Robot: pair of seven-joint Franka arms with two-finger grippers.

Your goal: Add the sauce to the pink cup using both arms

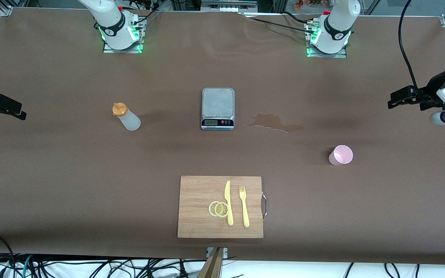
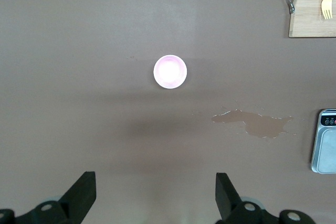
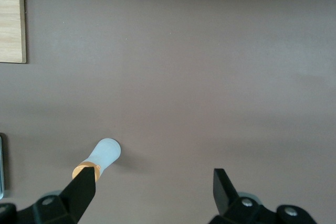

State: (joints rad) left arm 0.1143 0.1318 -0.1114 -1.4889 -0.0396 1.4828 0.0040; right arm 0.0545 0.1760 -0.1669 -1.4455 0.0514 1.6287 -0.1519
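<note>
in the front view, the sauce [image 1: 126, 117] stands toward the right arm's end from the scale [image 1: 217, 108], the pink cup [image 1: 340, 155] toward the left arm's end, nearer the camera.

left wrist view: left gripper [image 2: 155, 190] is spread and empty, cup apart ahead of it.

right wrist view: right gripper [image 3: 154, 190] is spread, bottle near one finger; you should center it before pinching.

Scale [image 1: 217, 108], spill [image 1: 276, 123], cutting board [image 1: 199, 204] with cutlery.

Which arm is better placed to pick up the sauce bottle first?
The right arm. The sauce bottle stands toward its end of the table, under the open right gripper. The open left gripper hangs above the pink cup.
</note>
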